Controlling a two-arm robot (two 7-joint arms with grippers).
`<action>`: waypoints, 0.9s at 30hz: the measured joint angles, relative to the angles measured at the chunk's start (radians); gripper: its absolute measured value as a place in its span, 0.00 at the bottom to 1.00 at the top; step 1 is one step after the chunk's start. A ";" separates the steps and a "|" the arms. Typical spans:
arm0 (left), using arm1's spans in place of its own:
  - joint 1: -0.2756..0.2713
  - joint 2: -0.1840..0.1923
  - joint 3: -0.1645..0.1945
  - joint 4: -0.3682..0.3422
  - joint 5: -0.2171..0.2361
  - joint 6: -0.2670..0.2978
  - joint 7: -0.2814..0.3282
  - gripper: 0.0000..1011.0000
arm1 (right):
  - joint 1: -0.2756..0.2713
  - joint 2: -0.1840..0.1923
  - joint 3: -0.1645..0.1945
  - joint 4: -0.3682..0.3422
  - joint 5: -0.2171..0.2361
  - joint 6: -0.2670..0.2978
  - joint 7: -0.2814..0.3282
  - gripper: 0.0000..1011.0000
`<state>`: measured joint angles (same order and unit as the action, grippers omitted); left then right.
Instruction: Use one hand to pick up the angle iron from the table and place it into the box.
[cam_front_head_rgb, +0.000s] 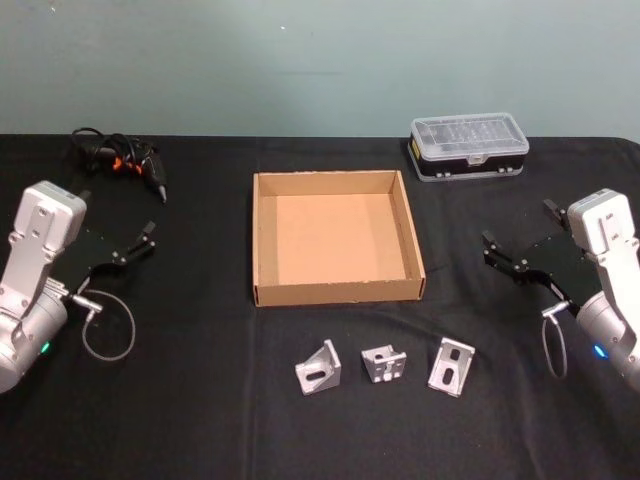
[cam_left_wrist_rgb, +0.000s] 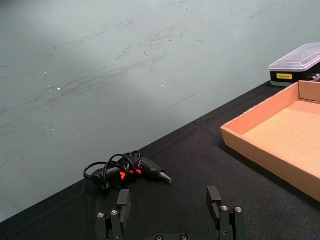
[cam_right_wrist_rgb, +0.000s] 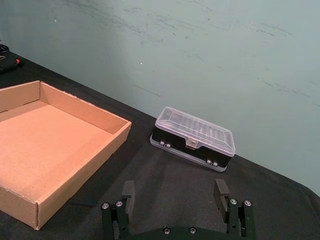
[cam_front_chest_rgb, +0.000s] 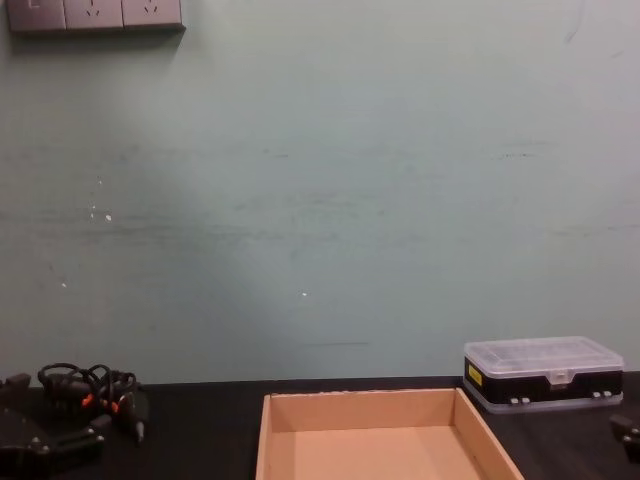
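Head view puts three silver angle irons in a row on the black counter (cam_front_head_rgb: 200, 410), all between the left jaws and the right jaws and nearer the robot than either. The left angle iron (cam_front_head_rgb: 318, 368) and middle angle iron (cam_front_head_rgb: 384, 363) lie closer together. The right angle iron (cam_front_head_rgb: 451, 366) is the one nearest the right jaws but still well apart from them.

Both sets of jaws stand spread wide with nothing between them, one at each side of the counter.

One tan cardboard box (cam_front_head_rgb: 335, 292) sits between the two sets of jaws, just beyond the angle irons, and is empty.

One black case (cam_front_head_rgb: 468, 146) with a clear lid lies beyond the right jaws. In the left wrist view it carries a yellow label (cam_left_wrist_rgb: 284, 77), its writing too small to read.

One black tool (cam_front_head_rgb: 125, 160) with orange marks and a coiled cable lies beyond the left jaws.
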<state>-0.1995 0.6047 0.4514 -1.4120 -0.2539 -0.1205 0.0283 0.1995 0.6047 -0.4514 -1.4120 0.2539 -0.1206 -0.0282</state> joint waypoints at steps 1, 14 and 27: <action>0.000 0.000 0.000 0.000 0.000 0.000 0.000 0.99 | 0.000 0.000 0.000 0.000 0.000 0.000 0.000 0.99; 0.000 0.000 0.000 0.000 0.000 0.000 0.000 0.99 | 0.000 0.000 0.000 0.000 0.000 0.000 0.000 0.99; 0.000 0.000 0.000 0.000 0.000 0.000 0.000 0.99 | 0.000 0.000 0.000 0.000 0.000 0.000 0.000 0.99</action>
<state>-0.1995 0.6047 0.4514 -1.4120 -0.2539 -0.1205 0.0283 0.1995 0.6047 -0.4514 -1.4120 0.2539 -0.1205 -0.0283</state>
